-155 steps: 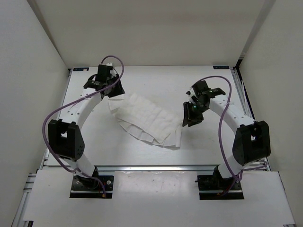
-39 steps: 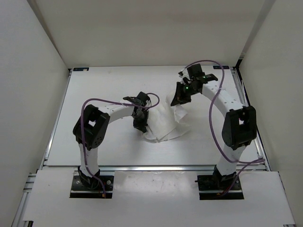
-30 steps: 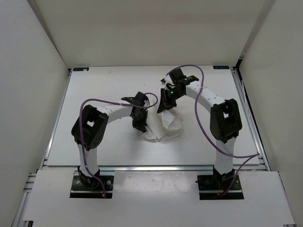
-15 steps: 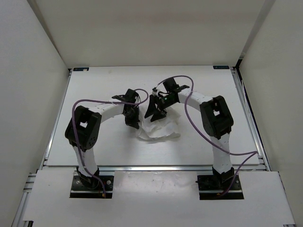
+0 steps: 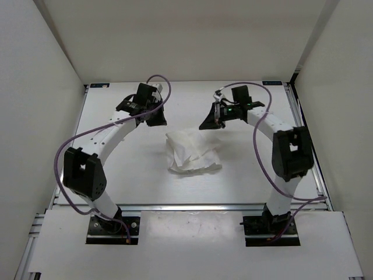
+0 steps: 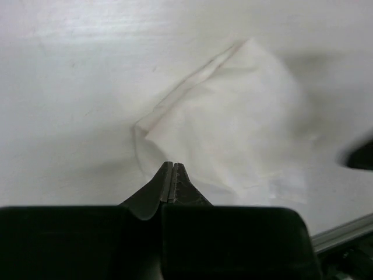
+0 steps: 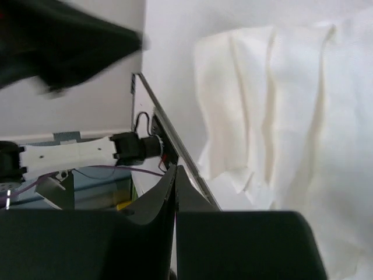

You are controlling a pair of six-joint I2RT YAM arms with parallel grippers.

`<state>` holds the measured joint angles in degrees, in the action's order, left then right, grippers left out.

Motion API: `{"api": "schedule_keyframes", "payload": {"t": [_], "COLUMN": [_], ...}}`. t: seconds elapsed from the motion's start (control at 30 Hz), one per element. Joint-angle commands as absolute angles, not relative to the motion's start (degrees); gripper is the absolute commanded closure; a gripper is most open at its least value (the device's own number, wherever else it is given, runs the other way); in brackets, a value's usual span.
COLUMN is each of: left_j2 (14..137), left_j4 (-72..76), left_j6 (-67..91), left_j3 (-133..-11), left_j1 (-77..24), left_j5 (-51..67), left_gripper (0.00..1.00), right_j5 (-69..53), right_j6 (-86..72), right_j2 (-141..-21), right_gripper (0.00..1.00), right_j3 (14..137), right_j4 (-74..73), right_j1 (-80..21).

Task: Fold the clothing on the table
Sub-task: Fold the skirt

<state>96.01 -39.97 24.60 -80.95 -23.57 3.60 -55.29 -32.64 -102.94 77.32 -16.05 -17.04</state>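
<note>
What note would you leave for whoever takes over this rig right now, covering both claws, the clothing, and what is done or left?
Left claw: shut, empty, off the cloth's far-left side.
Right claw: shut, empty, just beyond the cloth's far-right side.
Clothing: a compact, wrinkled bundle of several layers near the middle of the table, held by neither claw.
Done: the cloth appears folded over on itself into layers.
Left: the near edge looks uneven, so it probably needs squaring up or flattening if a tidier fold is wanted.
</note>
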Motion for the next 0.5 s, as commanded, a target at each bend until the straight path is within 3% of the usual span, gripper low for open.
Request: {"api": "schedule_keyframes", "payload": {"t": [0.0, 0.23, 0.47], "left_j2": [91.41, 90.88, 90.0], "left_j4": [-38.77, -36.56, -34.54], "left_j6": [24.17, 26.45, 27.69], "left_j3": [-84.2, -80.69, -77.61], "left_j1": [-24.26, -23.12, -19.7], "left_j5": [9.03, 10.99, 10.99], "left_gripper": [1.0, 1.0, 1.0], "right_j5": [-53.87, -53.27, -52.22], "right_j6": [-28.93, -23.74, -19.87], "right_j2": [-112.03, -126.2, -127.96], "right_gripper": [1.0, 1.0, 1.0], "right_j3": [83.03, 96.84, 92.47], "right_j4": [-22.66, -33.55, -35.94], "right_j1": [-21.61, -32.5, -37.44]}}
